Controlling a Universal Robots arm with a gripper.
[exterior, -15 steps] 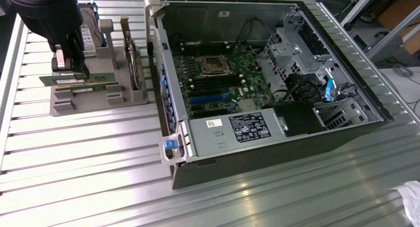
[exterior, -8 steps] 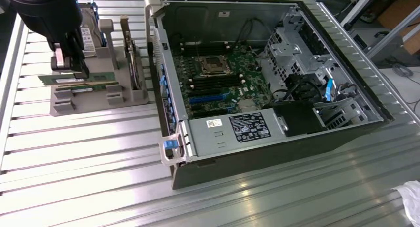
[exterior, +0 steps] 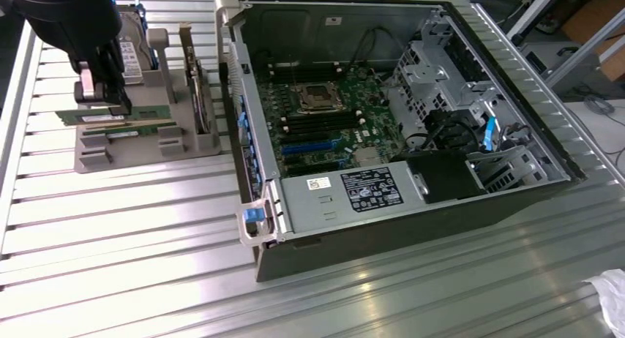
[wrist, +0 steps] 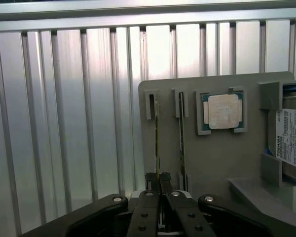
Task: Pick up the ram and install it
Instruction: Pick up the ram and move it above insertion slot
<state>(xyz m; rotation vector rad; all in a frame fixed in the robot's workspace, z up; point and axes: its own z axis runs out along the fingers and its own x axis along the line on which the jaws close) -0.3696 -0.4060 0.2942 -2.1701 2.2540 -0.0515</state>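
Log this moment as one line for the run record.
phase: lift | gripper: shut on ram | ram: held above gray holder | second stick: in next slot | install: not yet done

Your hand (exterior: 110, 104) is just above the grey holder (exterior: 146, 144) on the exterior view's left, fingers pinched together on the top edge of the ram (exterior: 102, 117). The stick is lifted out of its slot, and a second stick (exterior: 127, 131) lies just beside it, nearer the camera. The open PC case (exterior: 391, 235) is to the right on the ribbed tabletop (exterior: 117, 228), well apart from the hand. Inside you can see the motherboard (exterior: 337, 137), CPU socket (exterior: 317, 96), black memory slots (exterior: 317, 124) and a labelled power supply (exterior: 342, 195). There's a blue latch (exterior: 252, 215) at the near corner.
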